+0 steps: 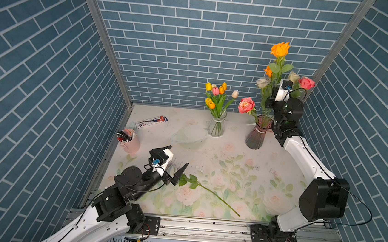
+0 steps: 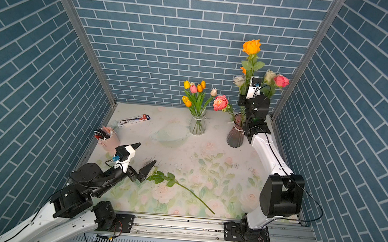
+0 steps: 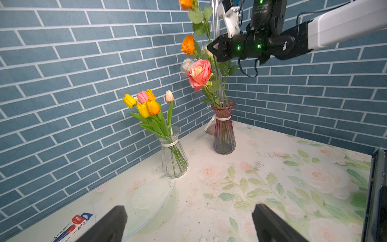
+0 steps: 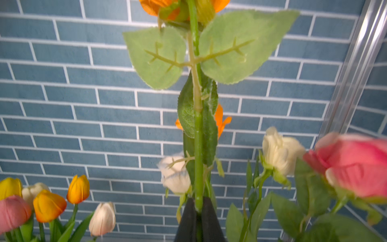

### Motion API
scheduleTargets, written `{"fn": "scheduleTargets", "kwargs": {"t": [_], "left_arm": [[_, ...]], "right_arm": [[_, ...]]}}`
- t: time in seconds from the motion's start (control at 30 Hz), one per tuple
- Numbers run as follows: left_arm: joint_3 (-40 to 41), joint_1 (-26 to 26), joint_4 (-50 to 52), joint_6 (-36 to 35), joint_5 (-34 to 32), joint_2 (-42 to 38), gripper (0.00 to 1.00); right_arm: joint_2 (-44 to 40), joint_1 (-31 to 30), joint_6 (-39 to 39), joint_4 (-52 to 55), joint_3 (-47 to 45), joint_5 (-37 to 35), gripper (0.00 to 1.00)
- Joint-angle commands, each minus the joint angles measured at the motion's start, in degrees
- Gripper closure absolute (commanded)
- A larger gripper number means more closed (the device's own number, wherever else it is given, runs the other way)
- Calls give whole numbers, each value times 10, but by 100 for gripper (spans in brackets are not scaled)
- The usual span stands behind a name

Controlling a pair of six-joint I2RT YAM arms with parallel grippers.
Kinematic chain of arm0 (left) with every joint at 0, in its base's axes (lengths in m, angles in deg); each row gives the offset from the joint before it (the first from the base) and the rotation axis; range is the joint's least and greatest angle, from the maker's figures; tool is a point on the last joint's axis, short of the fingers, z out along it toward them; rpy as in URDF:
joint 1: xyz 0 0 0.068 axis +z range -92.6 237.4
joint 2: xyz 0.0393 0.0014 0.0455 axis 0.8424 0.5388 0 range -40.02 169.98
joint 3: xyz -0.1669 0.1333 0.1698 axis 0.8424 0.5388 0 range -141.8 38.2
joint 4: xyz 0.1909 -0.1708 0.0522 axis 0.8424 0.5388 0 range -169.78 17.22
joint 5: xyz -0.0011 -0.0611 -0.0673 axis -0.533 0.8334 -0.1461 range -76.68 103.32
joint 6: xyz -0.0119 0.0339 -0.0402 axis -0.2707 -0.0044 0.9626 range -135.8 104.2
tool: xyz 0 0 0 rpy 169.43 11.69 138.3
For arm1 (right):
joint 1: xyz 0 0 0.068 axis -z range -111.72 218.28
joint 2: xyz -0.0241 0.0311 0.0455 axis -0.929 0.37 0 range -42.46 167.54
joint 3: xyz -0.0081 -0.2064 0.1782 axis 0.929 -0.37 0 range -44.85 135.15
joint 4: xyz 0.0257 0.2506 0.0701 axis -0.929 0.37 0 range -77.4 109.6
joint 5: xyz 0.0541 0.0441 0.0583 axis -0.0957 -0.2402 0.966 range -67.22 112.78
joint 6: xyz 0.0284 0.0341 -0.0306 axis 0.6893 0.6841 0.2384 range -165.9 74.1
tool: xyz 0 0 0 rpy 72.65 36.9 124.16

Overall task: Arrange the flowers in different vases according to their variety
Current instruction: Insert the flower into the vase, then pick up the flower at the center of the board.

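Your right claw (image 4: pixel 198 206) clamps an orange rose (image 1: pixel 280 49) over the purple vase (image 1: pixel 255 137). One flower (image 1: pixel 215 196) is left, beside your released left claw (image 1: pixel 178 155).

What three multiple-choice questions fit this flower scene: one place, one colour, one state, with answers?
1. The loose flower lies: A in the clear vase; B on the tablecloth by the left end effector; C in the pen cup.
2. The rose in the right end effector is: A white; B pink; C orange.
3. The left end effector is: A open, empty; B shut, empty; C shut on a stem.
B, it lies flat there; C, the clamped stem bears an orange head; A, its fingers stand wide apart.
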Motion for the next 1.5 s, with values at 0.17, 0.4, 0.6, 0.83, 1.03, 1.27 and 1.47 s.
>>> {"fn": "scheduleTargets", "kwargs": {"t": [0.17,0.4,0.6,0.83,1.03,1.27,1.47], "left_arm": [[3,-1,-7,-5,-5,-12,0],[1,-1,-5,-4,-6,-13,0],[-8,-1,4,3,-6,-16,0],[-33,-1,44,37,-37,-16,0],[-48,-1,80,63,-39,-26,0],[-60,-1,100,89,-38,-50,0],[-70,-1,131,103,-34,-46,0]], "right_arm": [[9,4,10,-58,-71,-12,100],[-31,4,23,75,-66,-37,52],[-109,4,9,218,-81,-2,49],[-191,-3,-9,451,-66,169,51],[-201,-112,-60,596,-52,247,51],[-137,-329,-57,633,-71,199,50],[-42,-443,-31,600,-92,108,49]]}}
